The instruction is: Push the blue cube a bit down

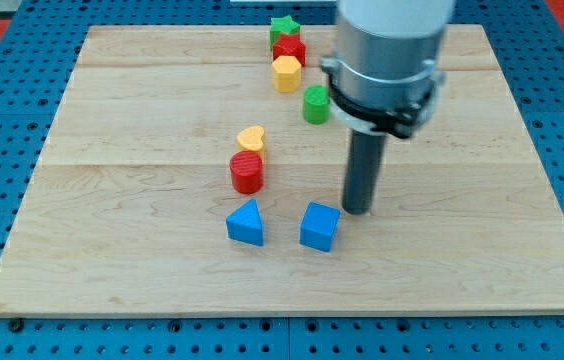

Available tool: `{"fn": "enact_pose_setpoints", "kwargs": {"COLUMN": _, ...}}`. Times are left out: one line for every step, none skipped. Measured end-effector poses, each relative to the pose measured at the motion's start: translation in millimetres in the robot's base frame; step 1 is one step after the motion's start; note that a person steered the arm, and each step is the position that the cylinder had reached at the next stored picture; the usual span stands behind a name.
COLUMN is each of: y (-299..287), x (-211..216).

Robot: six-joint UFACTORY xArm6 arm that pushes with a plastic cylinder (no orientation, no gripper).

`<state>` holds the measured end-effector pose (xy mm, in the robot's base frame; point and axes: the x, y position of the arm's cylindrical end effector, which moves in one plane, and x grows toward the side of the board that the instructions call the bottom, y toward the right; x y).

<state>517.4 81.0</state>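
Note:
The blue cube (pixel 319 226) lies on the wooden board (pixel 112 250), below the middle. My tip (pixel 358 210) rests on the board just to the upper right of the cube, close to its top right corner, with a small gap. A blue triangular block (pixel 246 223) lies to the left of the cube.
A red cylinder (pixel 246 172) and a yellow heart (pixel 251 138) stand above the blue triangular block. A green cylinder (pixel 316 104), a yellow hexagon (pixel 286 73), a red block (pixel 289 48) and a green star (pixel 283 27) run toward the view's top. The arm's grey body (pixel 387 55) hangs over the upper right.

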Motion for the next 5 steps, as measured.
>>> {"fn": "enact_pose_setpoints", "kwargs": {"y": -35.6, "x": 23.5}}
{"fn": "enact_pose_setpoints", "kwargs": {"y": -55.8, "x": 45.9}}
{"fn": "enact_pose_setpoints", "kwargs": {"y": -38.4, "x": 0.7}}
{"fn": "enact_pose_setpoints", "kwargs": {"y": -57.1, "x": -25.5}}
{"fn": "enact_pose_setpoints", "kwargs": {"y": -72.2, "x": 9.1}}
